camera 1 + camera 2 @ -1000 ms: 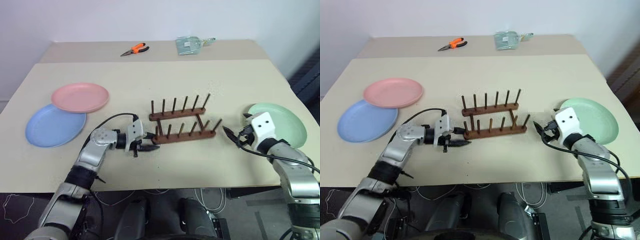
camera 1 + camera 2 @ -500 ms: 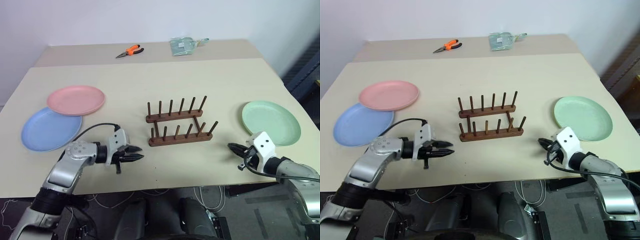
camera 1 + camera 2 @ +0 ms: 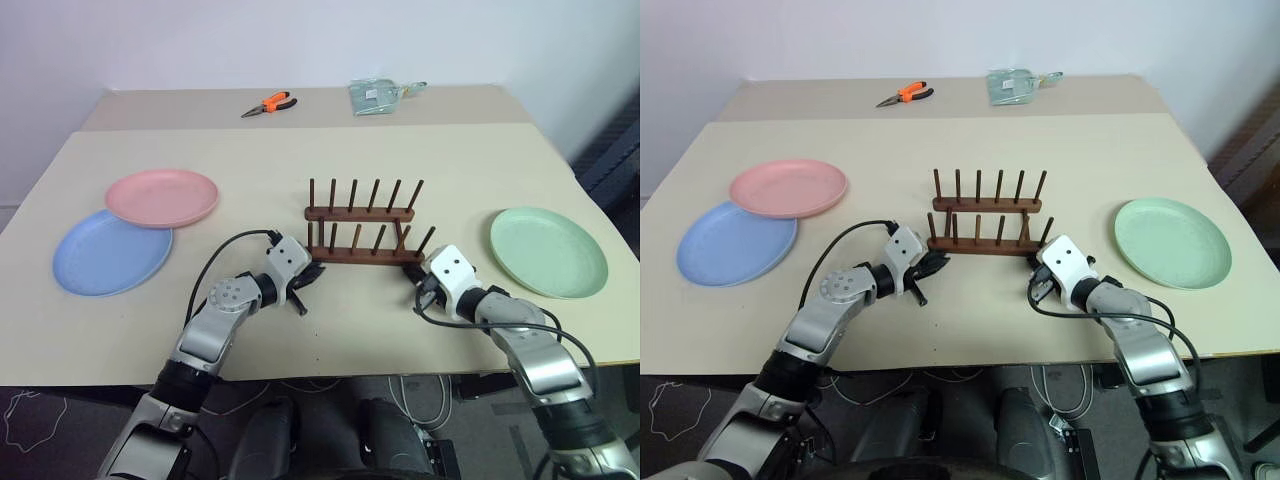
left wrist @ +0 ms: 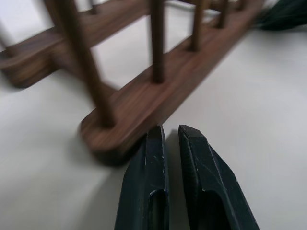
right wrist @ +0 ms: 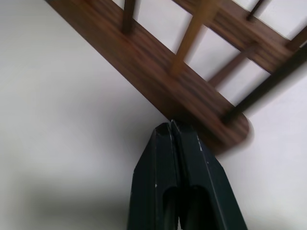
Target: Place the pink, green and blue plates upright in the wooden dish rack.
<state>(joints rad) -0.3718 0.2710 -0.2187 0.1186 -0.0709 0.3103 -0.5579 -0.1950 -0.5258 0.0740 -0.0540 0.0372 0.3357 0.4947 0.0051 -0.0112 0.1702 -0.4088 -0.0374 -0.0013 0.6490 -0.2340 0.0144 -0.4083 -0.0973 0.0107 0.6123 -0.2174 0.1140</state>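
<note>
**Both grippers pressed to near rail of empty dish rack**

The small dark brown wooden dish rack [image 3: 362,232] w/ two rows of thin upright pegs sits mid-table, no plates in it. Left gripper [image 4: 170,135], two black fingers nearly together w/ a slim gap and nothing between them, tips at the near rail's left end. Right gripper [image 5: 171,127], fingers pressed fully together and holding nothing, tips against the same rail's right end. Round pastel pink plastic plate [image 3: 161,197] lies flat well left of the left fingers, its edge overlapping the light blue plate [image 3: 110,252] beside it. Mint green plate [image 3: 548,251] lies flat just right of the right gripper, apart from it. All on the beige table [image 3: 300,150].
</note>
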